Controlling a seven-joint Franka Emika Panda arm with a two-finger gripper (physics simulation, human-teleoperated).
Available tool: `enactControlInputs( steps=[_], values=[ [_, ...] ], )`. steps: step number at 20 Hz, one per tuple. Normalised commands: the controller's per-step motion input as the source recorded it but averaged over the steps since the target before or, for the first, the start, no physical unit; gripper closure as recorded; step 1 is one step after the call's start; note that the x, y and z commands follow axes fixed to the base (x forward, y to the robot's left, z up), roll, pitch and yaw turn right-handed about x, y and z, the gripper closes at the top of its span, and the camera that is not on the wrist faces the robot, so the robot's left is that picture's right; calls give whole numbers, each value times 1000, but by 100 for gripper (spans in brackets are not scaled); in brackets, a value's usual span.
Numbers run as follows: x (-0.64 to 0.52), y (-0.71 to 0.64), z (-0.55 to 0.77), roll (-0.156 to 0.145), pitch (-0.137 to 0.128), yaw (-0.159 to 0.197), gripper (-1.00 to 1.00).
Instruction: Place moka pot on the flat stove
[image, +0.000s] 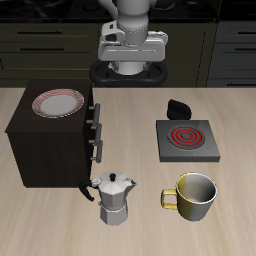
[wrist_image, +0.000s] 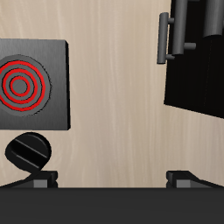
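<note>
The moka pot stands near the table's front edge, just before the dark cabinet, well apart from the gripper, which hangs over the back edge. Its fingers are spread wide and hold nothing. The flat stove lies mid-table; the wrist view cuts it off and misses the pot altogether, showing the stove's black knob.

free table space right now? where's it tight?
Bare wood runs between the dark cabinet and the flat stove, back toward the robot's base. The stove's coil surface is bare too. Tight along the front edge: the moka pot sits close by the cabinet's corner, with the mug beside it.
</note>
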Motion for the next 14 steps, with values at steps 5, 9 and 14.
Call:
enactControlInputs(
  steps=[5, 9, 14],
  values=[
    [309, -34, 51, 41, 0, -27, -100],
    [527, -161, 97, -41, 6, -38, -100],
    [449, -105, 78, -30, -30, 7, -100]
  ],
)
